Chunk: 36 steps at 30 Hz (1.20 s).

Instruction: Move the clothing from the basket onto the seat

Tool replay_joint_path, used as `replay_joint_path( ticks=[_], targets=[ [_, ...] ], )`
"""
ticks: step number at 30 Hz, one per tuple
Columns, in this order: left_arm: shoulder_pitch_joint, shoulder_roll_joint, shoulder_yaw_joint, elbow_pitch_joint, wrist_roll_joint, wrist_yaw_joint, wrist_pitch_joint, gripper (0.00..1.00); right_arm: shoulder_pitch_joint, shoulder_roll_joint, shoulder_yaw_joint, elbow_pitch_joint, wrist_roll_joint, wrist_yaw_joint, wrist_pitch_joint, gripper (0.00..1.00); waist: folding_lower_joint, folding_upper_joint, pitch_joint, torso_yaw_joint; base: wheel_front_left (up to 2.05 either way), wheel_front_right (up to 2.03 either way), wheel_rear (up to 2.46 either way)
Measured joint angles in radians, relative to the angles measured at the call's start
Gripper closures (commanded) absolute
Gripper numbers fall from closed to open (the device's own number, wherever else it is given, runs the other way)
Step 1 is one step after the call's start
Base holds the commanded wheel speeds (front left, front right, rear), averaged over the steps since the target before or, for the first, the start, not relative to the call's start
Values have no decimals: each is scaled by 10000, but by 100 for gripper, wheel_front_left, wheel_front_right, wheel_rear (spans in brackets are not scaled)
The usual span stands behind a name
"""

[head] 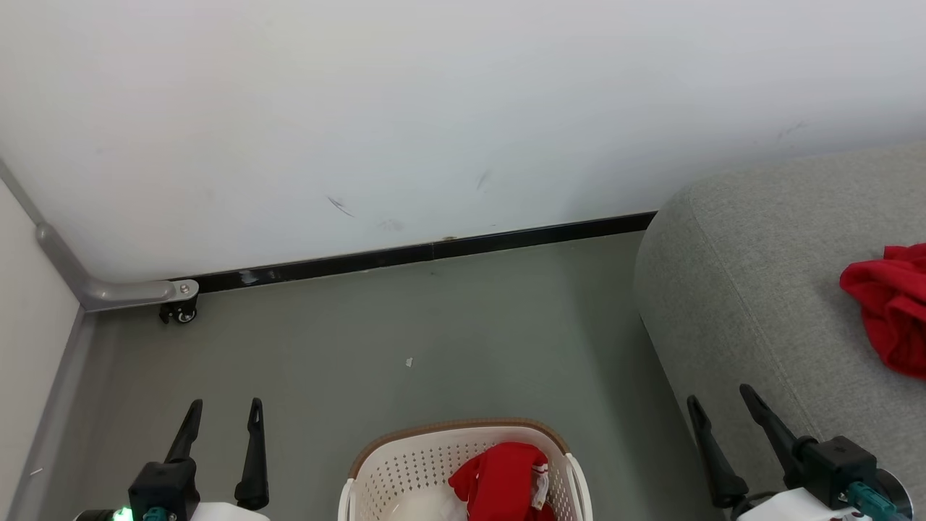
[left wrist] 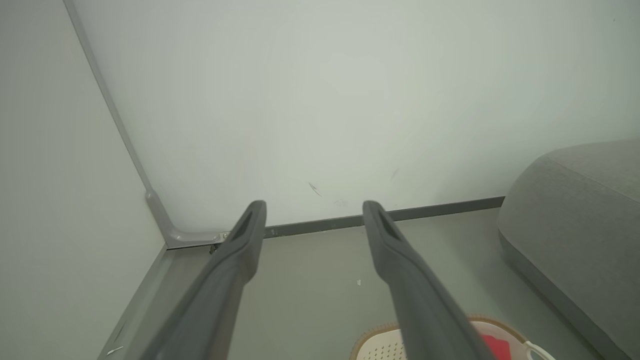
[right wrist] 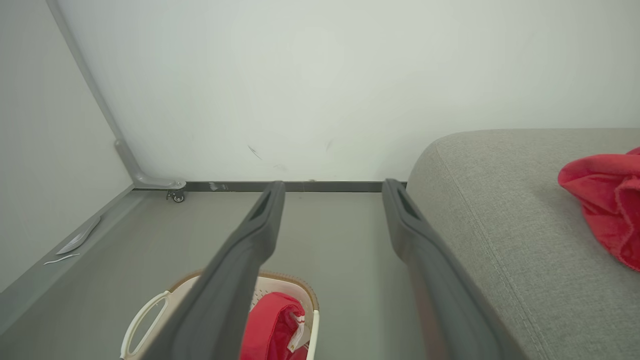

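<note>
Clothing [head: 503, 477] — bright red soft garments with white trim — is split between two places. One piece lies bunched inside the cream-white perforated plastic basket [head: 405, 463] with a brown woven-look rim, and another [head: 890, 307] rests on the large grey woven-fabric seat [head: 738, 289] right of the basket. Our left jaws and right jaws flank the basket, released and holding nothing. We judge the job partly done; the basket piece is left to move.

The seat [head: 752, 304] at right is rough grey woven cloth; the basket [head: 405, 470] at bottom is matt perforated plastic; the clothing [head: 503, 477] is soft.
</note>
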Motion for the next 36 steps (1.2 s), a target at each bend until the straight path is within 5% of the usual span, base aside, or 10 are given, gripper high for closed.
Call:
replay_joint_path(
  ticks=[36],
  targets=[
    [-173,105,-198,-100,619,-366,0,0,-420,4,318,-715,-127,0,75,0,0,0,927,137,0,0,0]
  ],
)
